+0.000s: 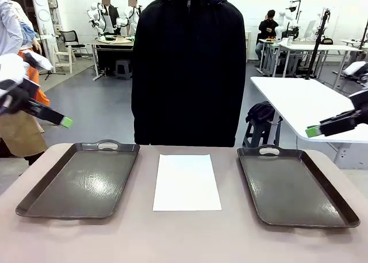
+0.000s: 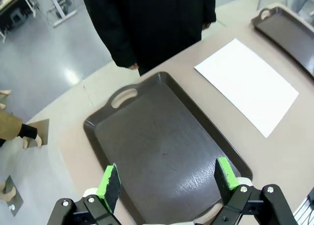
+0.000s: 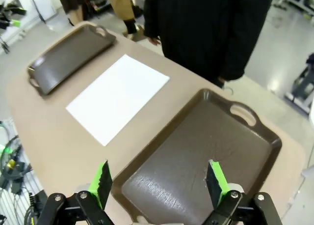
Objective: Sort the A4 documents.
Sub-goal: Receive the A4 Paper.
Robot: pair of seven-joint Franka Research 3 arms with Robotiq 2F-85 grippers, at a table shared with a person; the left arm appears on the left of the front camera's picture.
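Left gripper [image 2: 167, 180] and right gripper [image 3: 158, 180], both wide open and empty, would best approach low and pinch one edge of the A4 documents [image 1: 187, 181] lying centre-table between the two trays [image 1: 80, 182].

- The left gripper [image 2: 167, 178] hangs raised at the robot's left, jaws spread wide and empty (fingers angled inward and down in the front view).
- The right gripper [image 3: 159, 181] hangs raised at the robot's right, jaws equally wide, empty, fingers pointing inward.
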